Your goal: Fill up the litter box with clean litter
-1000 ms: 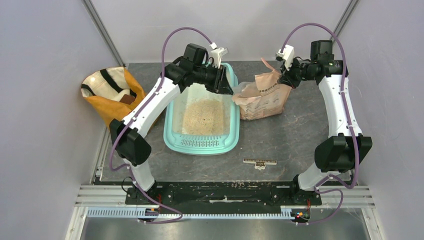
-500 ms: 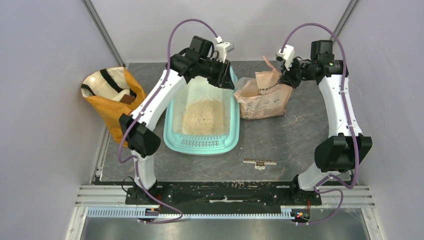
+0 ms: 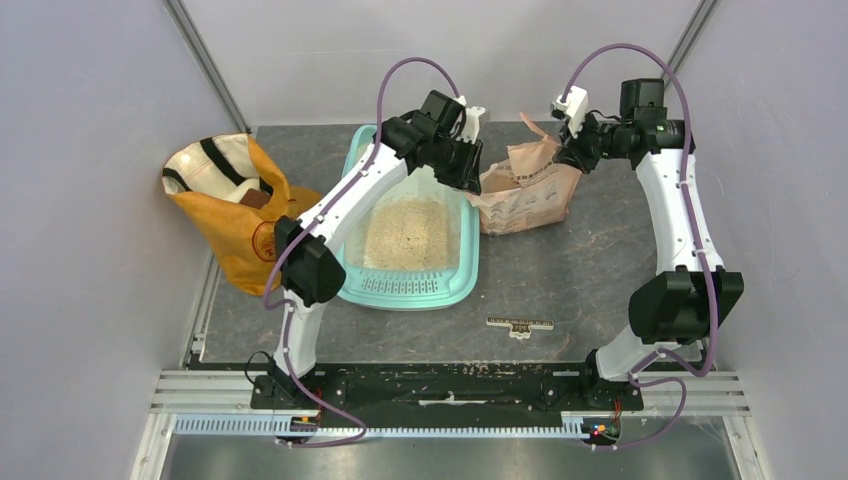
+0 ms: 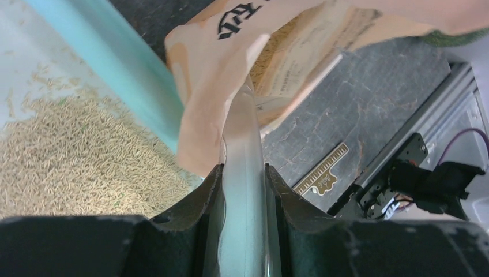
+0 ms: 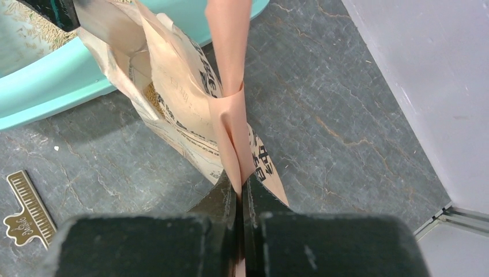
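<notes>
The mint-teal litter box (image 3: pixel 405 291) lies mid-table with a heap of beige clean litter (image 3: pixel 405 232) inside; the heap (image 4: pixel 69 156) also fills the left of the left wrist view, beside the box wall (image 4: pixel 132 75). A pink-tan paper bag (image 3: pixel 525 195) stands to the right of the box. My left gripper (image 3: pixel 470 175) is at the bag's mouth, its jaws (image 4: pixel 243 170) shut on a translucent pale plastic strip (image 4: pixel 242 130) that runs into the bag (image 4: pixel 207 63). My right gripper (image 3: pixel 572 150) (image 5: pixel 240 187) is shut on the bag's upper flap (image 5: pixel 228 69).
An orange-yellow bag with black straps (image 3: pixel 230 200) stands open at the left wall. A small ruler-shaped tag (image 3: pixel 518 324) (image 4: pixel 324 173) (image 5: pixel 26 205) lies on the dark tabletop in front of the box. Grey walls close in on both sides.
My left arm has come down a little at the paper bag's mouth, still gripping the translucent strip. The bag shifted slightly. The right arm stayed put.
</notes>
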`<action>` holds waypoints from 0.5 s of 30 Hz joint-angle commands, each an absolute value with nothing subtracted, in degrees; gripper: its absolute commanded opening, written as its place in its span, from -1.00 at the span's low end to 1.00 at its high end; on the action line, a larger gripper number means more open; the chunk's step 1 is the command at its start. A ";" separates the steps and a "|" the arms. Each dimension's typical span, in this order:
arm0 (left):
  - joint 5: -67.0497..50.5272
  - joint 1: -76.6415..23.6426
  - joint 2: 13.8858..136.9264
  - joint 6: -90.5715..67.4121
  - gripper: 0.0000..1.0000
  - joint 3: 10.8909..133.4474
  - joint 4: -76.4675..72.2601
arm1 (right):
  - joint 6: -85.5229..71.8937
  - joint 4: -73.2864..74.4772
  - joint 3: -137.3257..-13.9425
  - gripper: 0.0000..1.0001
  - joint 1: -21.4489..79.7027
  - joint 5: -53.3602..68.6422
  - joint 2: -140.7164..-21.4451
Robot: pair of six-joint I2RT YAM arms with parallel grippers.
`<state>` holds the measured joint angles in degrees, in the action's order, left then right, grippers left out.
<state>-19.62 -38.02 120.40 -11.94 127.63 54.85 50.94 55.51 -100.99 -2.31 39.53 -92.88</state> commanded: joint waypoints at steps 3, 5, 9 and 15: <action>-10.67 -38.49 123.97 -20.67 -0.96 129.31 57.71 | 49.22 46.51 -104.50 -1.00 -2.03 46.58 -91.40; -10.48 -39.31 125.65 -20.93 -0.96 130.82 57.80 | 49.22 46.33 -104.50 -1.00 -2.02 46.63 -91.40; -8.28 -41.37 129.27 -21.53 -0.96 134.39 59.01 | 48.82 45.74 -104.24 -1.00 -1.94 46.67 -91.44; -6.66 -42.63 133.77 -24.74 -0.97 136.14 59.15 | 48.49 45.18 -104.49 -1.00 -1.58 46.80 -92.06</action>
<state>-10.68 -42.17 129.47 -20.49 134.63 56.66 50.52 54.37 -100.97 -2.02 40.01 -94.15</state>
